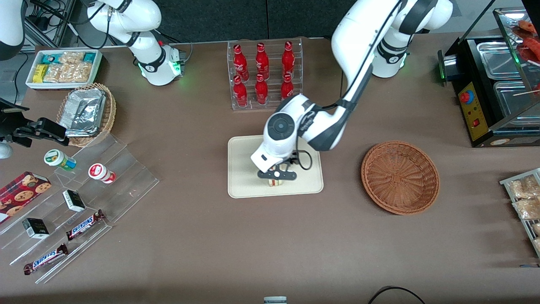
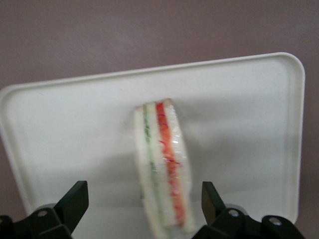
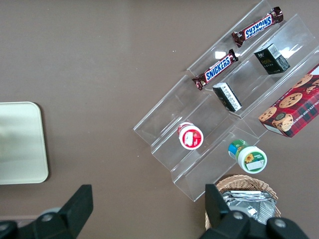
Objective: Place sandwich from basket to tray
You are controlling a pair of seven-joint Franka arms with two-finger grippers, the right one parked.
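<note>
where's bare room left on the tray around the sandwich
Bare tray lies on both flanks of the sandwich. The gripper hangs above it, jaws open and clear. The basket holds nothing.

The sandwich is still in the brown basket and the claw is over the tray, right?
No. The sandwich is on the tray, between the open claw's fingers, as the left wrist view shows. The basket holds nothing.

The whole table is seen from high above by the front view. The tray (image 2: 239,99) is looked down on closely from the left wrist — its gripper (image 1: 276,174) hangs above it. The right wrist view is aimed downward too; the tray's edge (image 3: 42,144) is shared.
</note>
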